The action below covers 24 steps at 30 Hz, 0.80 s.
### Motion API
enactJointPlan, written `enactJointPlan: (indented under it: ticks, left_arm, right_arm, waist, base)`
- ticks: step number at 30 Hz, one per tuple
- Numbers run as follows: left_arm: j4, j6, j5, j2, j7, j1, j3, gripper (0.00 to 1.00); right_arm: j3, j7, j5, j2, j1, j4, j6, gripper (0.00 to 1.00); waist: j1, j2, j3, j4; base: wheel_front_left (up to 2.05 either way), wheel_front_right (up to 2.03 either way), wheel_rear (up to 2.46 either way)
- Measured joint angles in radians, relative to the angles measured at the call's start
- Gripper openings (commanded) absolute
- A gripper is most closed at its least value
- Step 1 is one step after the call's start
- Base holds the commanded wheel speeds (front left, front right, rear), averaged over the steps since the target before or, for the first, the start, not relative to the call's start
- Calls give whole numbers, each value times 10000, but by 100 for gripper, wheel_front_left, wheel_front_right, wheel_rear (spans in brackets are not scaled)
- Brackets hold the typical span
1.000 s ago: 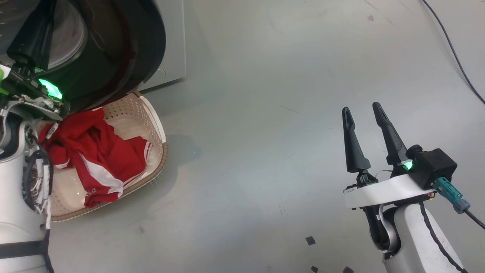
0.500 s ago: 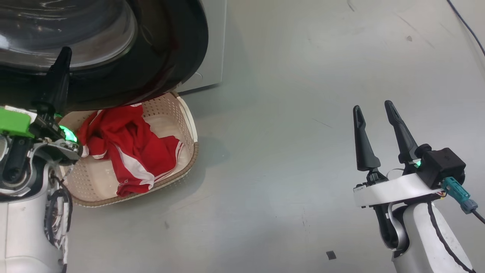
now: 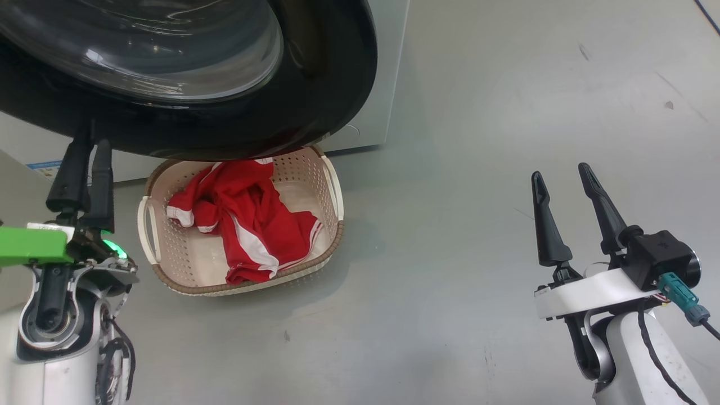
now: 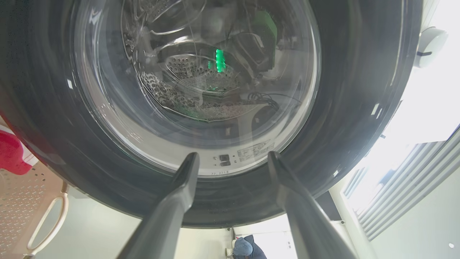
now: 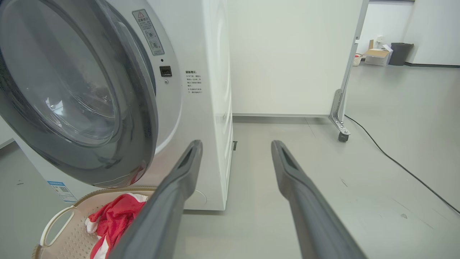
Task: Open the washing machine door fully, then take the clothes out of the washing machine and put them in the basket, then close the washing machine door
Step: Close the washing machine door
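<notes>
Test-lab feel here: washing machine (image 5: 212,108) parked on bare grey floor (image 5: 395,108), wheeled white partition (image 5: 287,54) at twelve o'clock, loose cable (image 5: 395,161) trailing at three.

There is one washing machine (image 5: 201,108) with one washing machine door (image 3: 315,84). One basket (image 3: 185,284) with two white handles (image 3: 147,225) holds one heap of red clothes (image 3: 247,225); the number of garments cannot be told. There are two grippers, the left gripper (image 3: 93,147) and the right gripper (image 3: 560,171), each with two dark fingers. Beyond them are one black cable (image 5: 395,162), one cardboard box (image 5: 375,57) and one dark bin (image 5: 398,54).
</notes>
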State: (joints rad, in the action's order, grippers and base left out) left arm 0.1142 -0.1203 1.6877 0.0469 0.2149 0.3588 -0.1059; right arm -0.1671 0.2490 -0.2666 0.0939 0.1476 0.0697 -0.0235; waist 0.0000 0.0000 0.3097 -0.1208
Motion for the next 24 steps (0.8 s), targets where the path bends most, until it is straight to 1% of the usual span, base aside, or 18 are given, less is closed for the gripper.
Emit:
enactJointPlan:
  ticks: [2, 4, 6, 11, 12, 13, 14, 18, 19, 21, 24]
  left_arm:
    - [-196, 0, -71, -8, -278, -257, -169, 100]
    - [-366, 0, -545, 0, -550, -523, -228, 100]
    - [-581, 0, -742, -13, -963, -790, -374, 100]
    - [-1354, 0, -2311, 36, -1927, -1221, -468, 100]
    - [-1532, 0, -2846, 146, -2121, -1273, -407, 100]
    - [-1737, 0, -3141, 199, -2290, -1311, -395, 100]
    - [-1952, 0, -3189, 178, -2546, -1330, -456, 100]
    - [-2470, -2, -5016, 679, -3333, -1596, -146, 100]
    - [-2522, -4, -5628, 911, -3486, -1735, 0, 100]
    - [-2533, -4, -6765, 1292, -3856, -2039, 226, 100]
    - [-2452, -6, -8226, 1678, -4309, -2493, 594, 100]
  right_arm:
    - [0, 0, 61, -2, -49, 17, 0, 100]
    - [2, 0, 63, -2, -134, 50, 2, 100]
    - [0, 0, 65, -2, -177, 104, 0, 100]
    - [67, 2, 159, 54, -340, 132, 10, 100]
    - [109, 2, 173, 73, -384, 136, 17, 100]
    - [176, 2, 178, 90, -407, 134, 84, 100]
    - [242, 2, 182, 100, -418, 132, 107, 100]
    - [359, 2, 182, 150, -511, 128, 163, 100]
    - [366, 2, 184, 159, -543, 130, 165, 100]
    - [374, 2, 211, 171, -578, 130, 174, 100]
    - [366, 4, 226, 173, -620, 134, 174, 100]
  waist:
    - [0, 0, -121, 148]
    - [0, 0, -253, 277]
    - [0, 0, -397, 383]
    - [0, 0, -750, 603]
    - [0, 0, -816, 645]
    - [0, 0, -876, 686]
    - [0, 0, -935, 727]
    - [0, 0, -1161, 859]
    - [0, 0, -1216, 886]
    - [0, 0, -1325, 933]
    - [0, 0, -1485, 988]
  base:
    - [0, 0, 0]
    - [0, 0, 0]
    - [0, 0, 0]
    - [0, 0, 0]
    - [0, 0, 0]
    - [0, 0, 0]
    - [0, 0, 0]
    - [0, 0, 0]
    - [0, 0, 0]
    - [0, 0, 0]
    - [0, 0, 0]
